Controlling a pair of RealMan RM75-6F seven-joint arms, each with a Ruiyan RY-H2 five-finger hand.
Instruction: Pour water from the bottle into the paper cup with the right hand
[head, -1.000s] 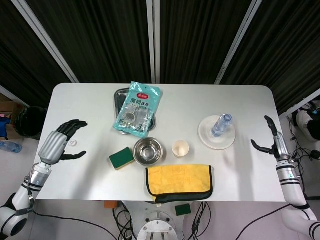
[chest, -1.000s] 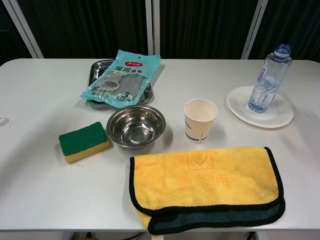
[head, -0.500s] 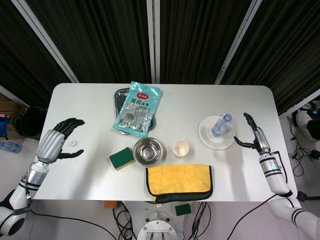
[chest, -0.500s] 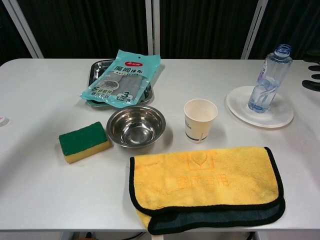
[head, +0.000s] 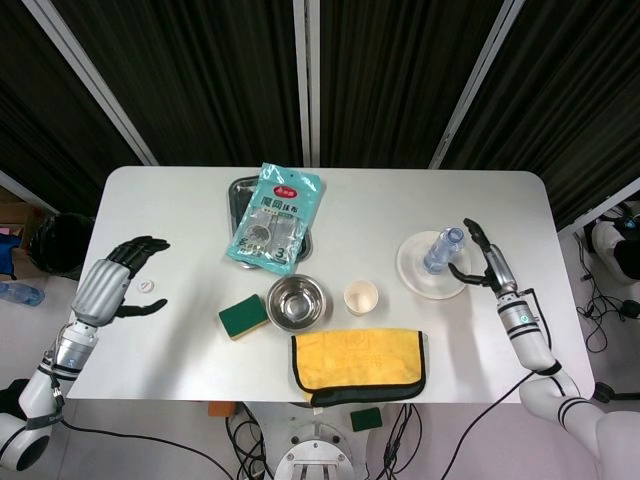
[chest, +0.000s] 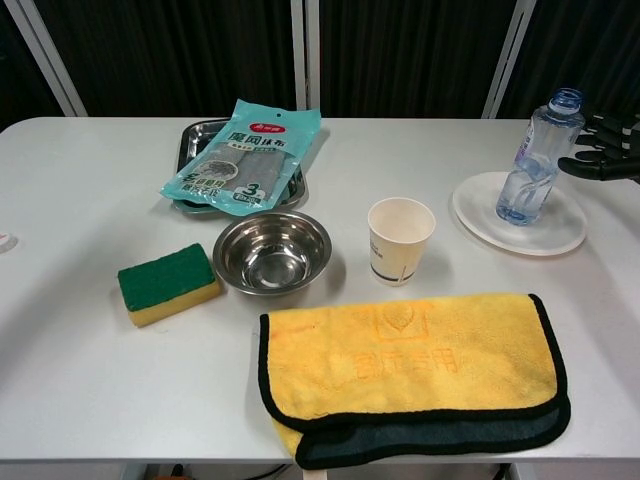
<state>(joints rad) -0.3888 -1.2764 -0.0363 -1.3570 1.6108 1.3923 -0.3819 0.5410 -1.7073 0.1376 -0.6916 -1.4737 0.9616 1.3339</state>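
Looking down from the head view first: the water bottle (head: 442, 250) stands upright on a white plate (head: 418, 275), and I'll place everything off that bottle. The right hand (head: 480, 262) sits just right of it with its fingers spread, holding nothing, not touching the bottle as far as I can tell. The paper cup (head: 361, 297) is left of the bottle and a bit nearer the robot, standing on the white table (head: 180, 360). Further left of the bottle comes a steel bowl (head: 295, 302), then a green sponge (head: 243, 316). A yellow cloth (head: 357, 362) lies nearer the robot than the cup. Far left and back from the bottle, a teal packet of cloths (head: 273, 216) lies across a metal tray (head: 240, 190). The left hand (head: 113, 281) hangs way over at the opposite edge, fingers apart and holding nothing.

Chest view now: the bottle (chest: 538, 160) has no cap on and a little water in the bottom, standing on the plate (chest: 480, 205). Only the dark fingertips of the right hand (chest: 603, 155) poke in just right of it, apart from each other, with a small gap to the bottle. The cup (chest: 400, 240) is upright, left of the bottle. The bowl (chest: 272, 251), sponge (chest: 167, 284), packet (chest: 245, 158) and tray (chest: 192, 140) all sit further left. The left hand doesn't show here.
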